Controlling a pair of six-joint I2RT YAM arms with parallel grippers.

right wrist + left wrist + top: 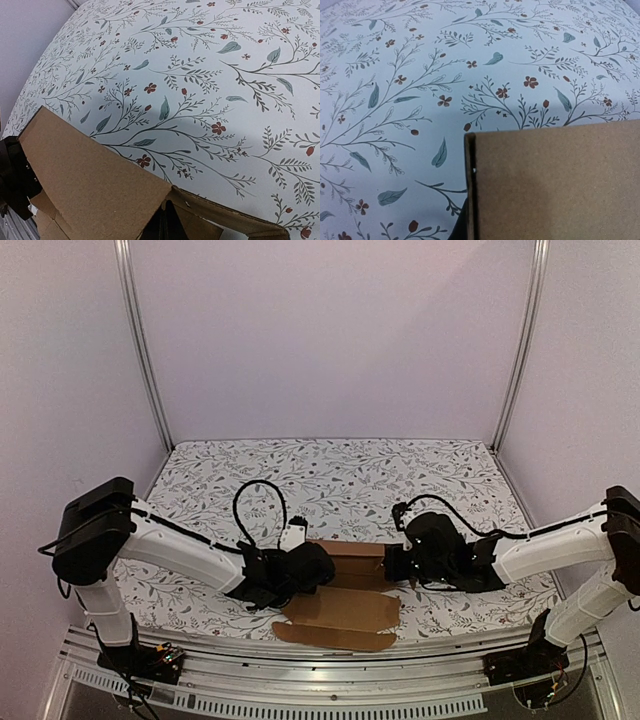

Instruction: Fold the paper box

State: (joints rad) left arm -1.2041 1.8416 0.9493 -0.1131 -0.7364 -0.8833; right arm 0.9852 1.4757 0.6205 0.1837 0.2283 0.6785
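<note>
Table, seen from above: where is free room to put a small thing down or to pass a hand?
Free: the far half of the tablecloth, between the paper box and the back wall. Crowded: the near middle, where the left gripper and right gripper meet the box and its flaps lie toward the near edge.

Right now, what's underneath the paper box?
A flowery tablecloth lies under the paper box, showing beside and beyond it. The patch directly beneath is covered by cardboard, so anything there cannot be seen.

A floral-patterned table (330, 465) carries the brown paper box (340, 612), seemingly partly folded.
</note>
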